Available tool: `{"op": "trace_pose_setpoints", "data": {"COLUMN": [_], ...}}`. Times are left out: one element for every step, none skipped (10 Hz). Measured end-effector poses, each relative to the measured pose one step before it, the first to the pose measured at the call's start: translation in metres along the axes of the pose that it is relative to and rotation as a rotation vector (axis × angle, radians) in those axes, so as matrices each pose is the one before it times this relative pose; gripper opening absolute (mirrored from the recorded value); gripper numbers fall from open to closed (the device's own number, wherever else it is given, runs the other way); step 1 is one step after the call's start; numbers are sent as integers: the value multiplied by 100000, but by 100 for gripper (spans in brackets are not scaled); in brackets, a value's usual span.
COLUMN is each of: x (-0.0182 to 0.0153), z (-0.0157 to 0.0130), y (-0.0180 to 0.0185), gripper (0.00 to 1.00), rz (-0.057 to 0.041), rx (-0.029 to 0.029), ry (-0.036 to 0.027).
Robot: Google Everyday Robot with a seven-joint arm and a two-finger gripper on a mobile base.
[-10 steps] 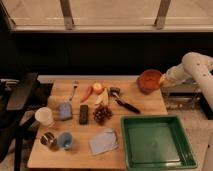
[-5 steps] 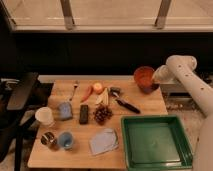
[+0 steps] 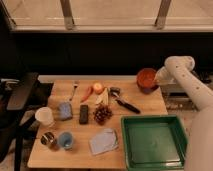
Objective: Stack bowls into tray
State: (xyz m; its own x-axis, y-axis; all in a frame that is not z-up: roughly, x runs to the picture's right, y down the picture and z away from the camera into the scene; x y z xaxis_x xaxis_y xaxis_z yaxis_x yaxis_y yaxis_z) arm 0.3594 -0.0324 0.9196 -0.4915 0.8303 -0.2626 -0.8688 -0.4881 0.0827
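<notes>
A glossy red-orange bowl (image 3: 146, 79) is at the back right corner of the wooden table (image 3: 75, 155). My gripper (image 3: 158, 78) is right against the bowl's right rim, at the end of the white arm (image 3: 187, 82) that comes in from the right. Whether the bowl rests on the table or hangs just above it I cannot tell. The large green tray (image 3: 129, 150) lies empty at the table's front right, well in front of the bowl.
A black-handled utensil (image 3: 125, 103), grapes (image 3: 102, 113), an apple (image 3: 98, 88), a carrot (image 3: 86, 93) and a dark block (image 3: 84, 114) lie mid-table. A white cup (image 3: 44, 116), blue cup (image 3: 65, 140), sponge (image 3: 65, 110) and cloth (image 3: 104, 141) are on the left. A black chair (image 3: 22, 95) stands beside the table.
The arm has bent and drawn in from the right, its elbow now higher. The red-orange bowl has shifted slightly left with the gripper beside it.
</notes>
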Motion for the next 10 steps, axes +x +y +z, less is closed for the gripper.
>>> {"op": "trace_pose_setpoints", "data": {"x": [40,20,-105,-98,-3,137,218,163,18,95], "z": [305,316,11,-143,-104,-173,-232,-509,-391,141], "y": [-410,-138,-388,-526,-101,176,203,-204,-30,141], "gripper": [44,55,67,75,77,77,77,77,77,77], "rz": [1250,1179,1427,1074,305,-147,-687,-1051,-564,-182], "rx": [-46,-491,-756,-711,-891,-1702,-1776,-351,-198,-55], "ry": [1318,1282,1035,743,573,776,557,288,-91,232]}}
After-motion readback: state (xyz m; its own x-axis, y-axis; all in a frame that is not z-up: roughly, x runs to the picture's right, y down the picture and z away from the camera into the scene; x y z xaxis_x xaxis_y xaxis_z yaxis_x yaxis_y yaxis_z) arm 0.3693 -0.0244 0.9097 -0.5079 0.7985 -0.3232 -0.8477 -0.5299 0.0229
